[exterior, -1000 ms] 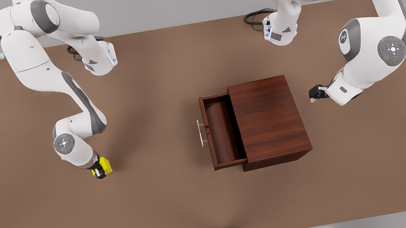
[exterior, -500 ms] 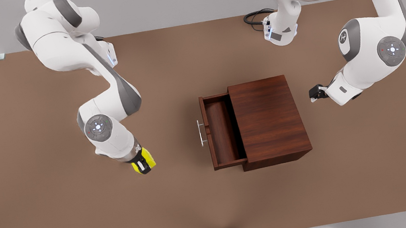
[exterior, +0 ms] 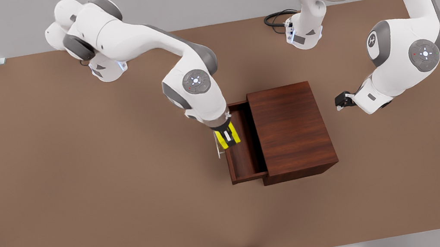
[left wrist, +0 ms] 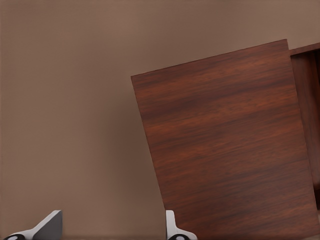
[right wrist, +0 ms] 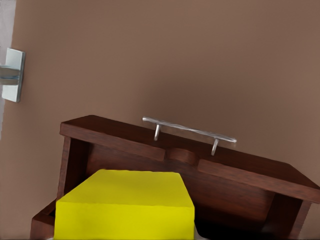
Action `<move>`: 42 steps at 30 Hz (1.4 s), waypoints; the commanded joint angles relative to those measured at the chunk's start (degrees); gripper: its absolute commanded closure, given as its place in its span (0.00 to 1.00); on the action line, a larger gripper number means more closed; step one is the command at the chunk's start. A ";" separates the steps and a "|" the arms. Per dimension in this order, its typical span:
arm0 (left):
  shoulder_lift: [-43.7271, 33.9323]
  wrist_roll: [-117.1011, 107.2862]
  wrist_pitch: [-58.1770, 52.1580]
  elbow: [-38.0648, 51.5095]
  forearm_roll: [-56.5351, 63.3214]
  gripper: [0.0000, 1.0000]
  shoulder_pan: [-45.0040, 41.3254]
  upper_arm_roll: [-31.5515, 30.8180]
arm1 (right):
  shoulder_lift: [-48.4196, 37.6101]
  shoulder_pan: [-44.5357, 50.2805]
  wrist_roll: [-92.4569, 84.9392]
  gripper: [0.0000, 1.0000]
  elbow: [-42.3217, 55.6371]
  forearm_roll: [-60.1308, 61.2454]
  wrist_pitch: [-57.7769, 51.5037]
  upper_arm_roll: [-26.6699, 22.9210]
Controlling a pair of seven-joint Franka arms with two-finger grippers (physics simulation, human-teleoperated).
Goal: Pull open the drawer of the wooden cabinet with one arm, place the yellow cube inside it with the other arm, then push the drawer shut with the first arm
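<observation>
While clamped in right gripper (exterior: pixel 227 136), yellow cube (exterior: pixel 232 134) hangs.

My right arm reaches out from its base with the wrist tipped down, and my right claw (exterior: pixel 227 136) hangs over the pulled-out drawer (exterior: pixel 244 154) beside its handle, fingers clamped on the yellow cube (exterior: pixel 231 133). My left arm waits folded, its left claw (exterior: pixel 339 102) parted, off the side of the cabinet (exterior: pixel 291 130) opposite the drawer.
</observation>
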 commanded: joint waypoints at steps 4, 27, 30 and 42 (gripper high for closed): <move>-0.06 0.15 -0.02 -0.06 0.04 0.00 0.01 0.03 | 4.73 5.49 37.75 0.46 3.17 0.12 10.94 -4.56; 14.08 -32.68 -9.07 25.68 4.51 0.00 -16.58 -0.06 | -4.85 -31.84 -24.59 0.00 2.55 -0.59 -29.92 3.79; 24.27 -57.03 -5.57 36.84 4.26 0.00 -28.29 -0.15 | -11.88 -37.05 -86.55 0.00 -6.40 -1.38 -29.15 -5.60; 40.98 -87.82 29.78 37.65 8.47 0.00 -35.85 -3.75 | -29.02 -36.96 -122.04 0.00 -35.94 3.02 -18.15 -10.98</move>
